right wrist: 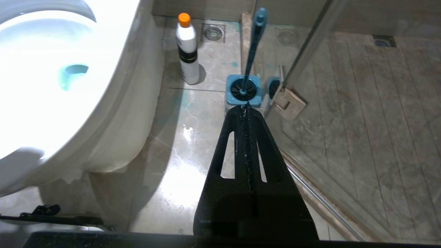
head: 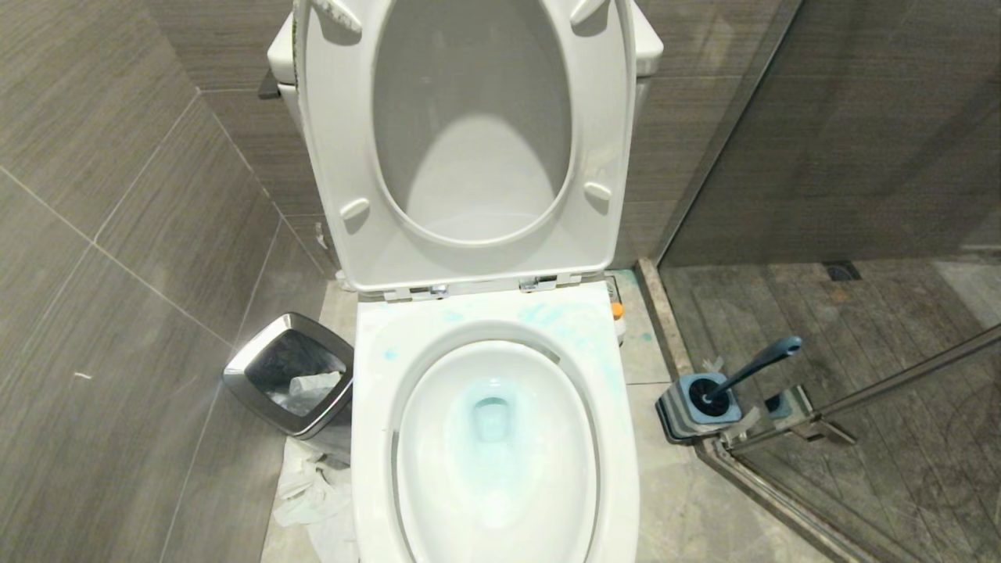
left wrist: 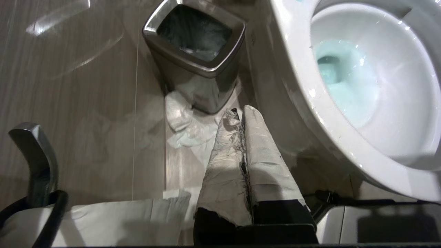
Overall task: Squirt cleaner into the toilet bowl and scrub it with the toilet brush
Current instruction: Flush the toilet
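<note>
A: Toilet bowl (head: pixel 500 461), seat and lid up. What's inside?

B: Pale turquoise cleaner (head: pixel 491 418) tinting the water at the drain; more smears of it on the back rim near the hinges.

A: Toilet brush (head: pixel 755 366)?

B: In its square light-blue-and-grey holder (head: pixel 692 407) on the floor at the toilet's right, beside the glass shower door. Handle tilted, untouched.

A: Grippers?

B: Neither shows from the head. Left gripper (left wrist: pixel 241 115): paper-wrapped fingers pressed together, empty, low beside the bowl's outer wall, pointing at the steel waste bin (left wrist: pixel 196 55). Crumpled tissue (left wrist: pixel 182 124) on the floor at the bin's foot.

A: Right gripper (right wrist: pixel 246 110)?

B: Black fingers together, empty, tips aimed at the brush holder, near it. White bottle with orange cap (right wrist: pixel 187 48) upright on the floor between toilet and holder.
</note>
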Tool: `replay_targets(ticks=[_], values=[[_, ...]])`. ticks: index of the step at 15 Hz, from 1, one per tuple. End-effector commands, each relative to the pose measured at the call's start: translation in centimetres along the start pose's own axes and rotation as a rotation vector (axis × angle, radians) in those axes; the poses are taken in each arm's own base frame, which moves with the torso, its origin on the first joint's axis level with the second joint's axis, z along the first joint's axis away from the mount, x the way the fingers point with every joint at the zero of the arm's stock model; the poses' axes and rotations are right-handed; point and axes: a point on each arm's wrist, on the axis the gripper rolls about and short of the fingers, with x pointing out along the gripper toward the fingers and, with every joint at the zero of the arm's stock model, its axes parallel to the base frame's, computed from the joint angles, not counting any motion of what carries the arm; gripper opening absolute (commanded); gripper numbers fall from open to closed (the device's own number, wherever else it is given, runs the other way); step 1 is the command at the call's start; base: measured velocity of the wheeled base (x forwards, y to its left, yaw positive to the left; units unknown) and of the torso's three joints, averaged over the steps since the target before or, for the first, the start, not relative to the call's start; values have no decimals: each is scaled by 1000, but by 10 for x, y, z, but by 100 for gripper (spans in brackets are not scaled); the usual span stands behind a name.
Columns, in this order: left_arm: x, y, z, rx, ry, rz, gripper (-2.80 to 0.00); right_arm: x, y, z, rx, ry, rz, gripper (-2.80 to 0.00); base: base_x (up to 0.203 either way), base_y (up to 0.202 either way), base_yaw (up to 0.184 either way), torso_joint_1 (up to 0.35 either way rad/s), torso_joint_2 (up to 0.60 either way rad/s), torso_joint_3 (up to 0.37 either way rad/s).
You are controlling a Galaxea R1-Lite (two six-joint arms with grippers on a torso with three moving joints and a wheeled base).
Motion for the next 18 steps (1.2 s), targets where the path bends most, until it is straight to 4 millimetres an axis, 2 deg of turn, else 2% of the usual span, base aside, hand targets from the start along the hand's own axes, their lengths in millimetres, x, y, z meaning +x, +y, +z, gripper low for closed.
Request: replay_targets(ticks=[1, 6, 9, 12, 18], values=[[-15, 1, 62, 23, -67, -2, -280, 0, 0, 0, 0, 1, 1, -280, 0, 0, 0, 0, 0, 0], [11, 4, 146, 38, -18, -87, -280, 0, 0, 0, 0, 0, 0, -280, 0, 0, 0, 0, 0, 0], [16, 3, 182, 18, -65, -167, -280, 0, 0, 0, 0, 1, 1, -280, 0, 0, 0, 0, 0, 0], [15, 1, 201, 17, -105, -260, -280, 0, 0, 0, 0, 1, 0, -280, 0, 0, 0, 0, 0, 0], [15, 1, 225, 30, -157, -265, -280, 0, 0, 0, 0, 1, 1, -280, 0, 0, 0, 0, 0, 0]])
